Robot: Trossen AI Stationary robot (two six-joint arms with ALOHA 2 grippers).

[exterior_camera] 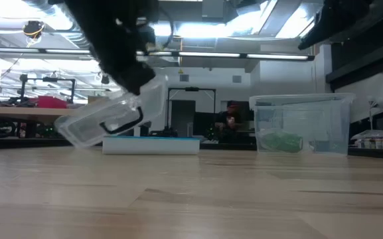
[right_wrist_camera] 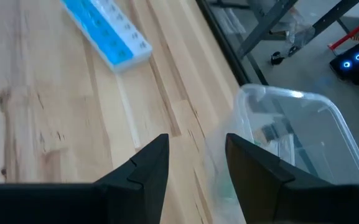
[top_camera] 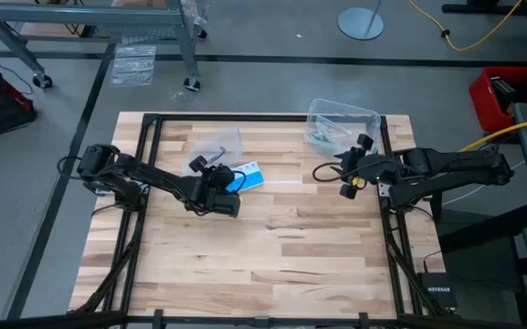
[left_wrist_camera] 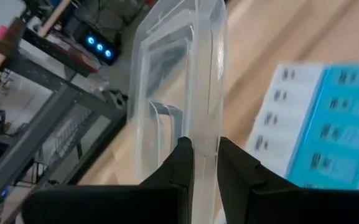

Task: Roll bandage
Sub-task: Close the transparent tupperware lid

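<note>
The green bandage (top_camera: 319,139) lies inside the clear plastic box (top_camera: 365,117) at the table's far right; it shows through the box wall in the low view (exterior_camera: 281,141). My left gripper (top_camera: 216,189) is shut on the box's clear lid (top_camera: 219,144), left of the table's middle. The lid is tilted in the low view (exterior_camera: 111,118). My right gripper (top_camera: 349,181) is open and empty, just near of the box (right_wrist_camera: 294,140). My left gripper pinches the clear lid's rim (left_wrist_camera: 205,134) between its two fingers (left_wrist_camera: 183,160). The lid stands on edge and runs away from the fingers. In the low view it hangs tilted below the gripper, its low end (exterior_camera: 78,136) near the table; whether it touches, I cannot tell.
A blue and white pill organizer (top_camera: 249,176) lies flat on the table beside my left gripper, also in the right wrist view (right_wrist_camera: 107,31). The near half of the wooden table (top_camera: 272,265) is bare. A black frame (top_camera: 149,128) runs along the table's edges.
</note>
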